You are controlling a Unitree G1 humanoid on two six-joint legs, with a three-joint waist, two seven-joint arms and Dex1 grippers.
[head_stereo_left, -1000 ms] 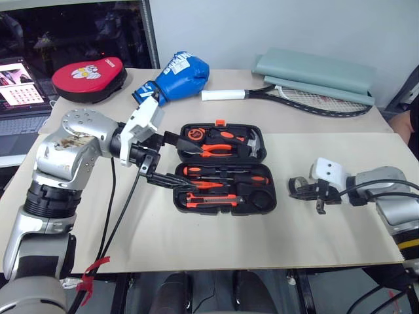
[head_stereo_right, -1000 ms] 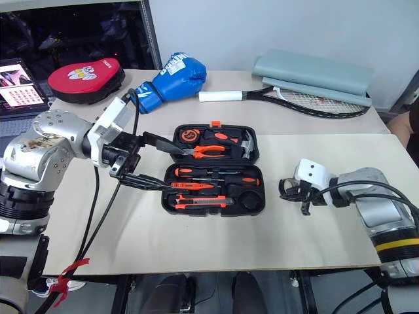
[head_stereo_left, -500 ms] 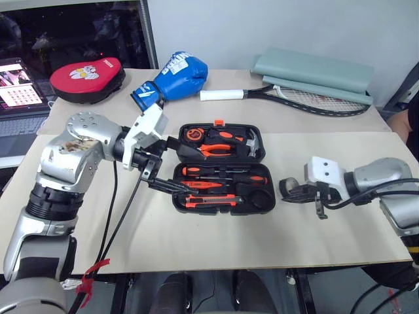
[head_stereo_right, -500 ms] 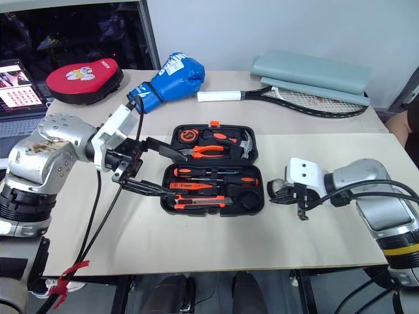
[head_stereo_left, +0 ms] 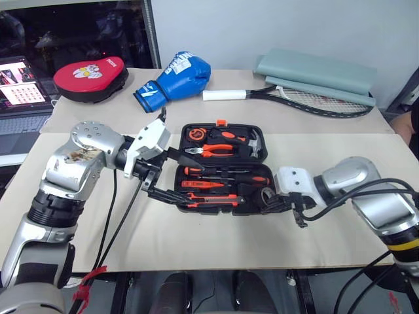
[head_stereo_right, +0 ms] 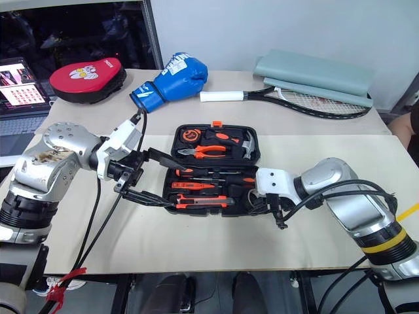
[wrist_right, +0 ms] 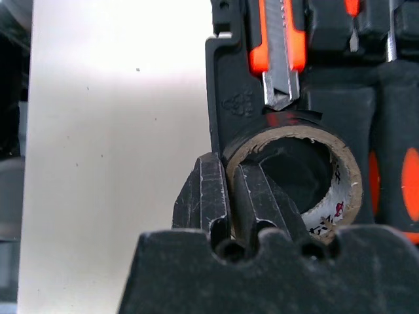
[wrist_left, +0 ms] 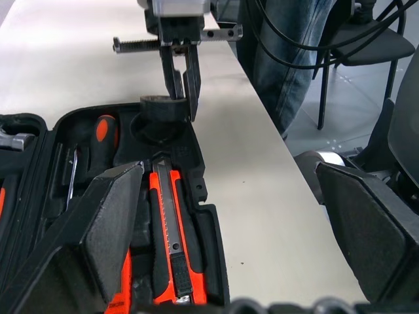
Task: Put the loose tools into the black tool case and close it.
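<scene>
The black tool case (head_stereo_left: 256, 157) lies open on the table. In its slots lie two screwdrivers (head_stereo_left: 226, 172), an orange utility knife (head_stereo_left: 211, 200), pliers and a hammer. My right gripper (head_stereo_left: 275, 203) is shut on the wall of the black tape roll (wrist_right: 348, 176), one finger inside the ring and one outside. It holds the roll at the round slot in the case's front right corner, tape roll (wrist_left: 163, 108) just past the knife's blade. My left gripper (head_stereo_left: 171, 175) is open, its two fingers (wrist_left: 114, 216) spread on either side of the case's left edge.
Behind the case lie a blue boxing glove (head_stereo_left: 177, 73), a red pad (head_stereo_left: 88, 75), a tennis racket (head_stereo_left: 294, 95) and a folded grey-green mat (head_stereo_left: 321, 72). A laptop (head_stereo_left: 19, 85) stands at the far left. A person's legs and a chair (wrist_left: 366, 39) are beyond the table's front edge.
My right gripper has carried the tape roll leftwards over the table to the case's front right corner and turned downward. The left gripper has stayed open at the case's left edge.
</scene>
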